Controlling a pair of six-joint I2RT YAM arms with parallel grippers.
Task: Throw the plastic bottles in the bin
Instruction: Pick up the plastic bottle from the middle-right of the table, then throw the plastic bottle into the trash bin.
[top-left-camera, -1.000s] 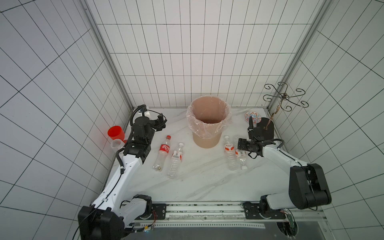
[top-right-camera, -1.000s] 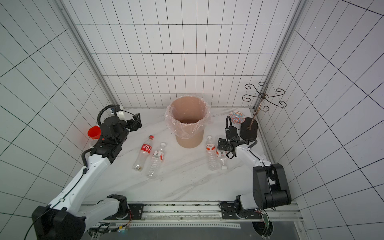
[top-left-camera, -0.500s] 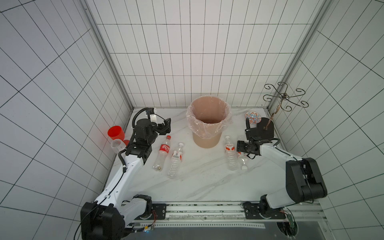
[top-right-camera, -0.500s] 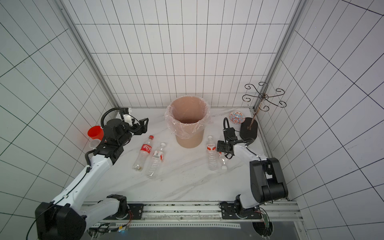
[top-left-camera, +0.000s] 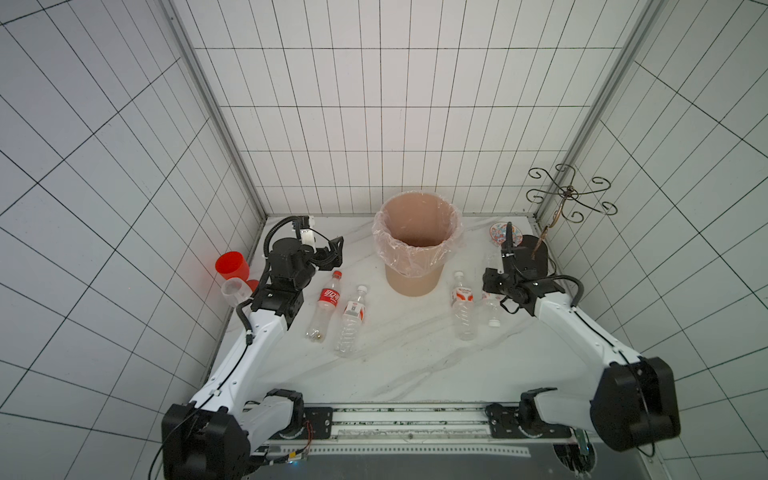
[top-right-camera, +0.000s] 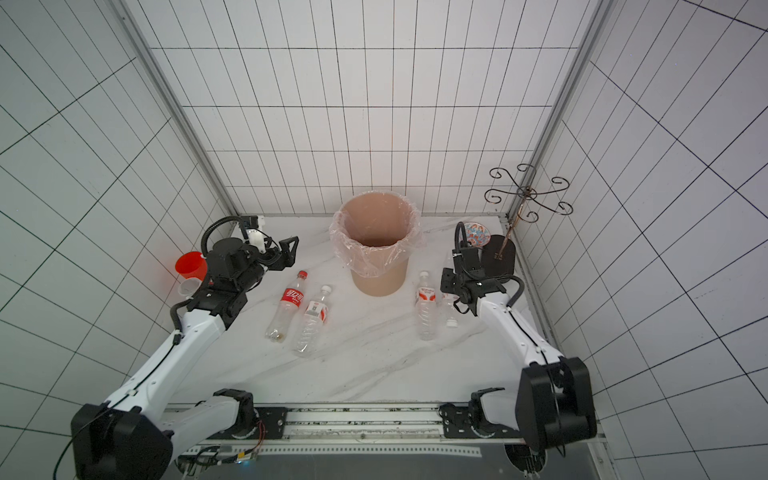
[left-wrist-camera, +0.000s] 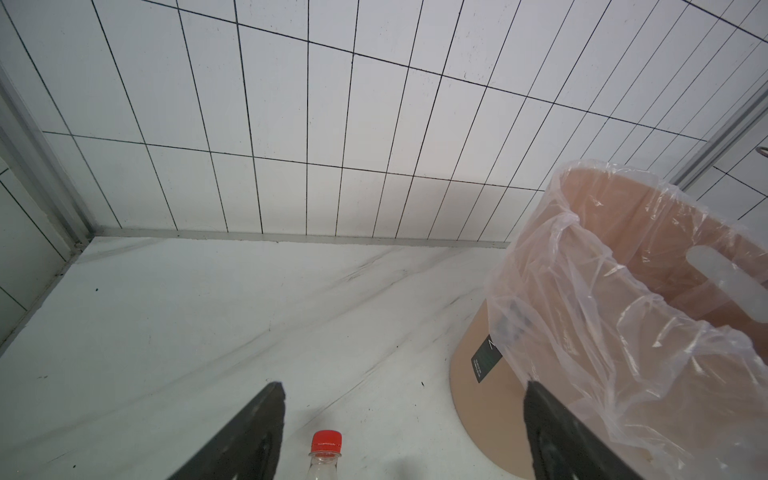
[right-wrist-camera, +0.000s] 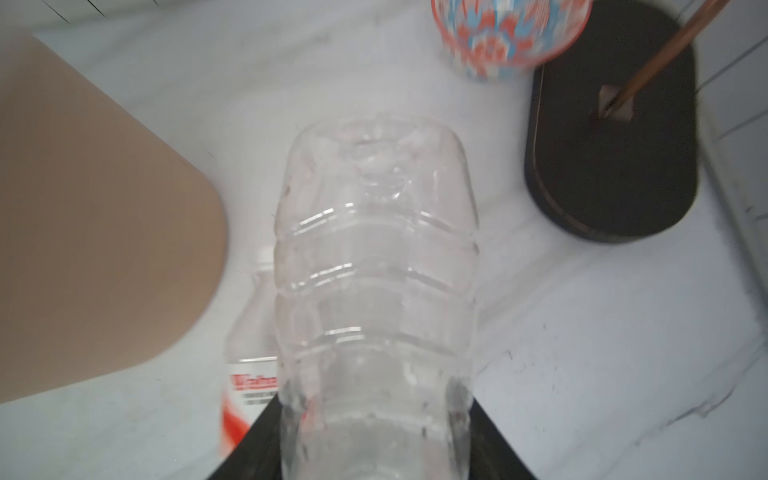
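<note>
i am squeezing a clear bottle (right-wrist-camera: 374, 270) with my right fingers (right-wrist-camera: 257, 453); my left fingers (left-wrist-camera: 249, 436) are hanging open near the cola bottle (left-wrist-camera: 326, 451).

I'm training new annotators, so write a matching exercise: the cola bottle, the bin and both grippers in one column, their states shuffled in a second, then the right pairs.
Column one
1. cola bottle
2. bin
3. left gripper
4. right gripper

Column two
A. shut on a clear bottle
B. upright, lined with a plastic bag
C. open, holding nothing
D. lying flat on the table

Pairs: 1-D, 2-B, 3-C, 4-A
</note>
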